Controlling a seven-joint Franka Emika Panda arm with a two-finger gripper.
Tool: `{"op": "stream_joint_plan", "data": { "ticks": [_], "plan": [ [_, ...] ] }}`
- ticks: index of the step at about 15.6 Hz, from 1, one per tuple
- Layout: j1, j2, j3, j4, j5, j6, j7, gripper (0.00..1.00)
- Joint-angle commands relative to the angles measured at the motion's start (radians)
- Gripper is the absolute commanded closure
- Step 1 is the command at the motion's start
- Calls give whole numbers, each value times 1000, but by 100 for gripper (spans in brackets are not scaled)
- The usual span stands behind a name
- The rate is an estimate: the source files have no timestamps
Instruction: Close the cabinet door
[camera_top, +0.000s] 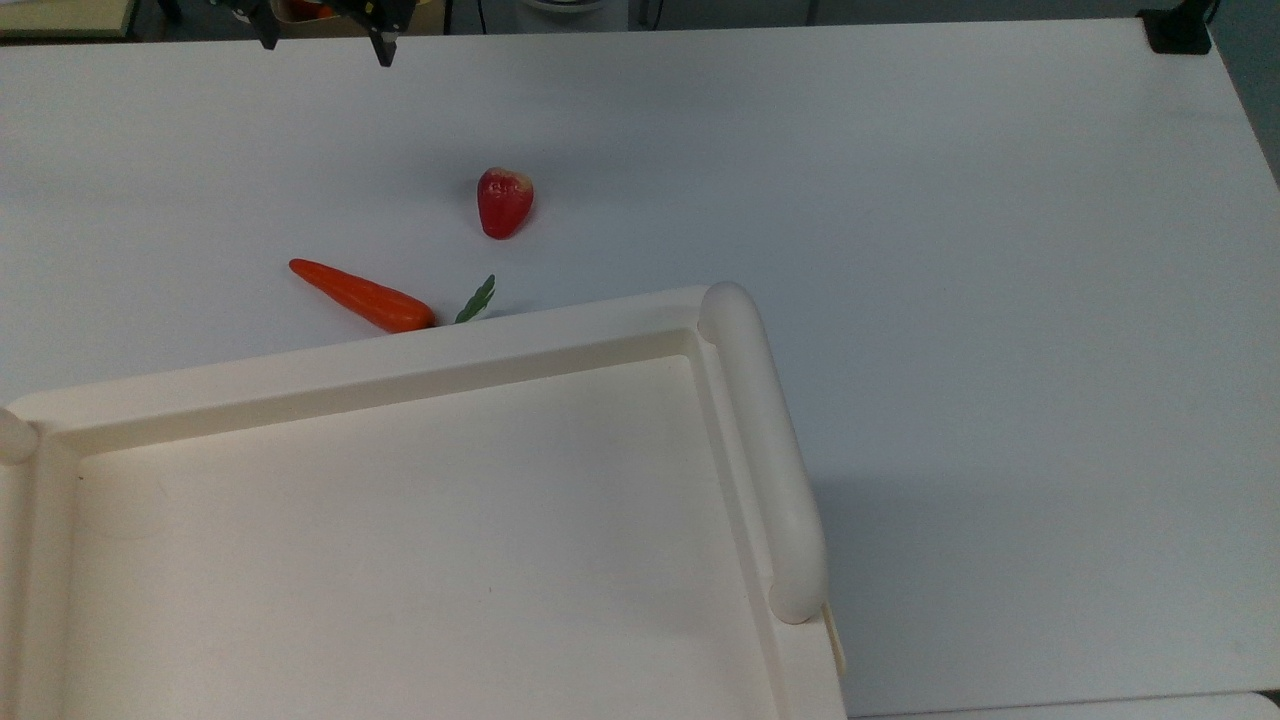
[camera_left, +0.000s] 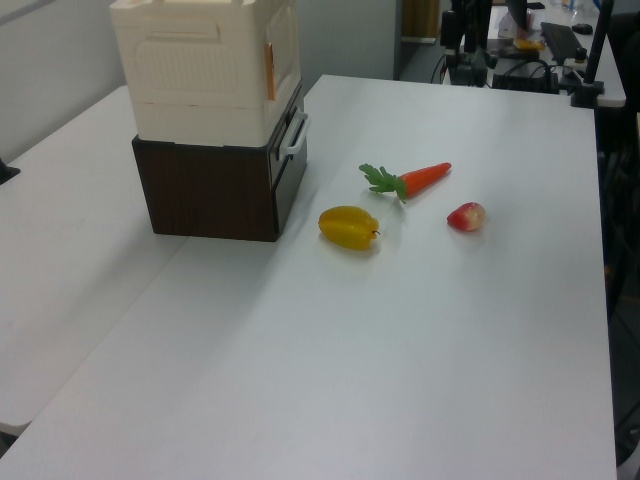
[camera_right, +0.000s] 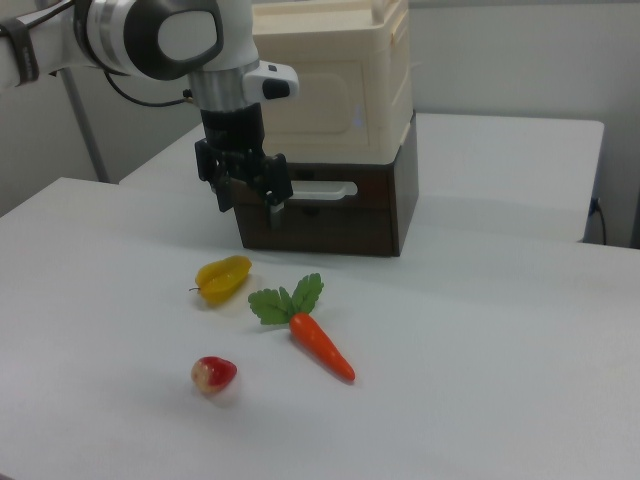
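The cream cabinet sits on a dark brown base (camera_left: 210, 190). Its cabinet door (camera_right: 325, 95) is the cream front panel with a rounded inset, and it looks flat against the body. In the left view the cabinet door (camera_left: 286, 45) has a thin tan strip along its corner edge. My gripper (camera_right: 250, 207) hangs open above the table, out in front of the cabinet and apart from it, holding nothing. In the top view the gripper (camera_top: 325, 45) pokes in at the upper edge with its two fingertips (camera_top: 384, 55) spread wide.
A carrot (camera_top: 360, 295) lies just beyond the cabinet's tray-like top (camera_top: 400, 345), with a red fruit (camera_top: 504, 203) farther out. A yellow fruit (camera_right: 224, 277) lies near the drawer handle (camera_right: 320, 188). A rounded rail (camera_top: 765, 450) edges the top.
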Motion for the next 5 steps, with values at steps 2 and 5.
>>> {"op": "stream_joint_plan", "data": {
  "ticks": [2,5],
  "plan": [
    [7,-27,-10,-40,17,19,-35,0],
    [7,-27,-10,-40,17,16,-31,0]
  ]
}}
